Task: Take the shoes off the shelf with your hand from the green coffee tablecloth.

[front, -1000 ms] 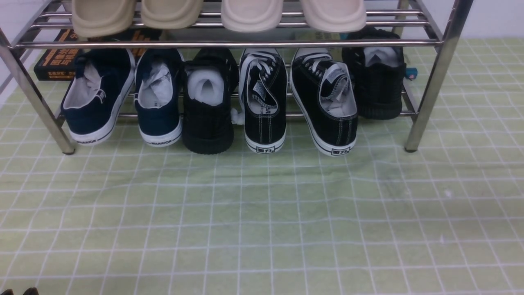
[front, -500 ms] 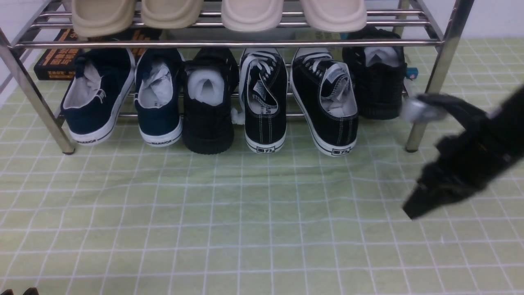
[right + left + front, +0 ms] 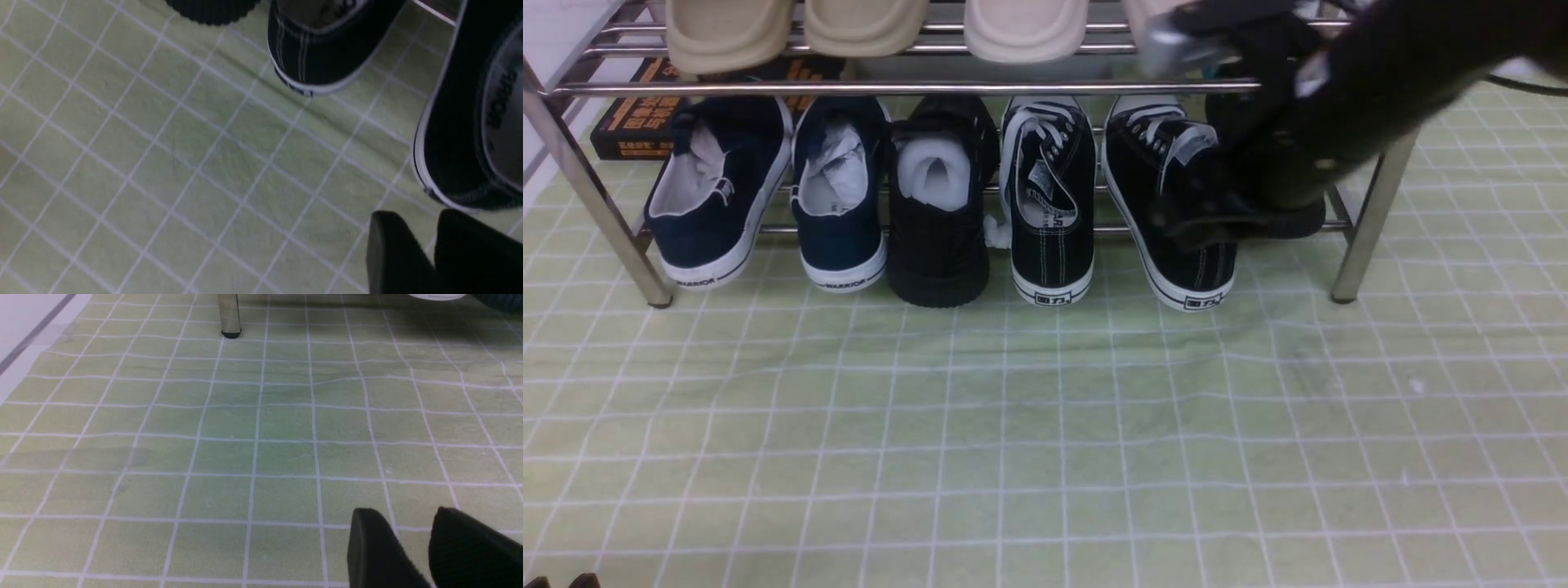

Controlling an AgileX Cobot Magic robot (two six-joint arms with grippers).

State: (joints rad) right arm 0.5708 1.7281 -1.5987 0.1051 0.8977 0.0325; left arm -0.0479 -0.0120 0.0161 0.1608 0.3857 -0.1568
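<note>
The shoes, black canvas sneakers with white soles, stand heel-out on the lower tier of the chrome shelf (image 3: 1372,204): one (image 3: 1049,204) in the middle, the other (image 3: 1188,278) to its right. My right gripper (image 3: 1172,137), the black hand, is motion-blurred over that right sneaker. Its silver wrist camera is up by the top rail and its fingers are at the heel opening, slightly apart and empty. In the right wrist view the gripper (image 3: 412,222) hangs just short of the sneaker's heel (image 3: 449,143). My left gripper (image 3: 402,518) rests low over the green coffee tablecloth (image 3: 1045,425), slightly open and empty.
Two navy sneakers (image 3: 719,204) and an all-black knit shoe (image 3: 938,229) fill the lower tier's left. Another knit shoe (image 3: 1290,220) sits partly behind the hand. Beige slippers (image 3: 866,24) line the upper tier. A book (image 3: 637,122) lies behind the rack. A rack leg (image 3: 229,318) stands ahead of the left gripper.
The right hand, absent a second ago, came in from the right edge and swung forward and left to the right sneaker. The shoes and the left gripper have not moved.
</note>
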